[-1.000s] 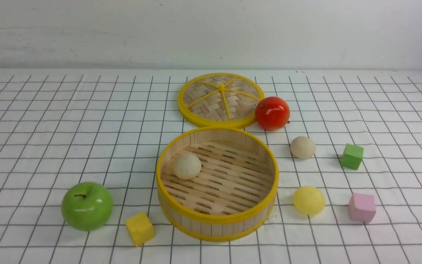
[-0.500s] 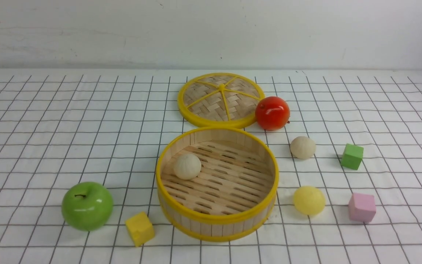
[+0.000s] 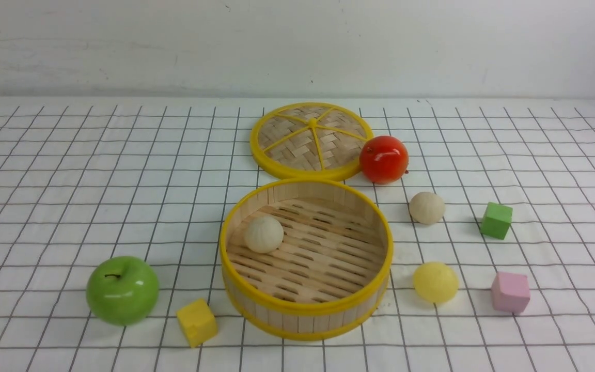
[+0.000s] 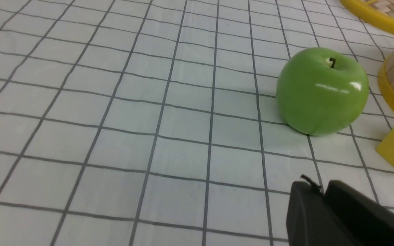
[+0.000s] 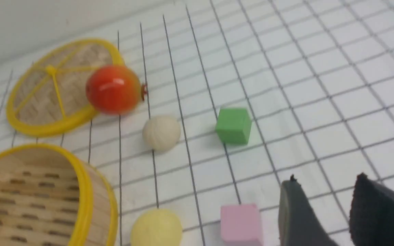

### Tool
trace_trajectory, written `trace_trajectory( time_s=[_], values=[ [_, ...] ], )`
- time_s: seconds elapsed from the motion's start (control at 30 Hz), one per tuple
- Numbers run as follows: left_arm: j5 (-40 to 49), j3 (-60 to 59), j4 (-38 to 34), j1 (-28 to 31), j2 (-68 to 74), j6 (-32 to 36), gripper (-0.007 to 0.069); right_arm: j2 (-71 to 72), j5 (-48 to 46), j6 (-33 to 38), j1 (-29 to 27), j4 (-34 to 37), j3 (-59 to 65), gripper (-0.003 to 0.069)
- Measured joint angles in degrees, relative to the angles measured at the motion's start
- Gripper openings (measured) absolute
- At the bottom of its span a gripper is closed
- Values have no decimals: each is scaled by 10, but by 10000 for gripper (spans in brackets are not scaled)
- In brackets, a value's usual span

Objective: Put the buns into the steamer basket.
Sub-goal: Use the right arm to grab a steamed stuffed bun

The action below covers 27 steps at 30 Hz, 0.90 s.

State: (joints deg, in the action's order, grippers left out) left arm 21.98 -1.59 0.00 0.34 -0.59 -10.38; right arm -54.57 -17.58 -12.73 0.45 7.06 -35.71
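While one cream bun [image 3: 264, 234] is seen inside the steamer basket [image 3: 305, 310], the second cream bun [image 3: 426, 207] and the yellow bun [image 3: 435, 282] are found to its right — well apart from the right gripper [image 5: 327, 179], held parted and empty — and the left gripper [image 4: 323, 194] is seen closed.

Bright, even light with soft shadows; glare on the apple [image 3: 122, 291] (right wrist view blurred)
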Motion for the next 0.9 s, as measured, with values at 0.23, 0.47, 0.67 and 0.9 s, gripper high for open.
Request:
trace_trajectory(
  time_s=[0.23, 0.47, 0.67, 0.9],
  values=[
    [0, 0, 0, 0, 0, 0, 71, -182, -113, 87, 107, 4, -116, 241],
    [0, 0, 0, 0, 0, 0, 76, -352, -166, 83, 189, -42, -245, 241],
    [0, 0, 0, 0, 0, 0, 84, -446, -182, 19, 192, -71, -296, 241],
    [0, 0, 0, 0, 0, 0, 92, -478, -161, 13, 193, -48, -301, 241]
  ],
)
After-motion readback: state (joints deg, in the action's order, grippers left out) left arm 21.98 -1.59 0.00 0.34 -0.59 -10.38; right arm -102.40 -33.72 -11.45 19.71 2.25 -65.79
